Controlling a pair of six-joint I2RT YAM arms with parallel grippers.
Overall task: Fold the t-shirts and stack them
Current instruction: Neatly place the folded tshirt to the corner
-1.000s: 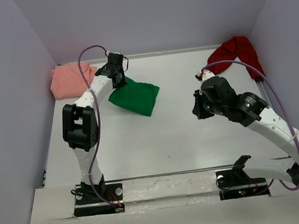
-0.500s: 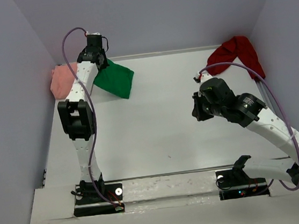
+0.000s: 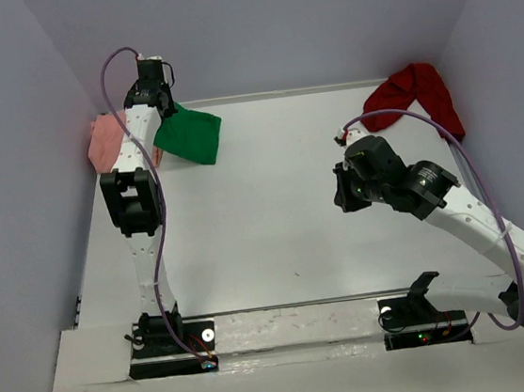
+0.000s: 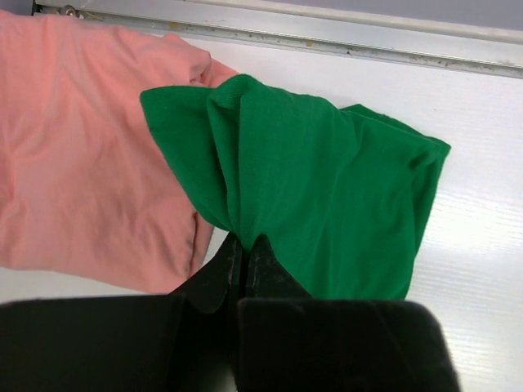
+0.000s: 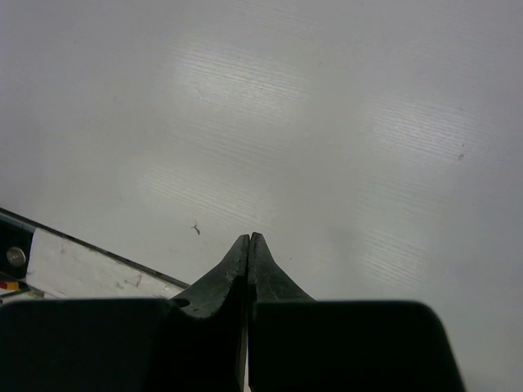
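Observation:
A folded bright green t-shirt (image 3: 191, 136) (image 4: 319, 188) hangs from my left gripper (image 4: 245, 238), which is shut on its left edge at the table's far left. Part of the green cloth overlaps the folded salmon-pink t-shirt (image 3: 102, 143) (image 4: 82, 155) lying against the left wall. The dark red t-shirt (image 3: 416, 91) lies crumpled in the far right corner. My right gripper (image 5: 248, 237) is shut with nothing in it and hovers over bare table at the right (image 3: 342, 192).
A metal rail (image 4: 327, 33) runs along the table's far edge just beyond the shirts. Purple walls close in on the left, back and right. The arm bases stand on a white strip (image 3: 296, 329) at the near edge.
My left arm has carried the green t-shirt left and towards the far edge, up to the pink one. The right arm has barely shifted.

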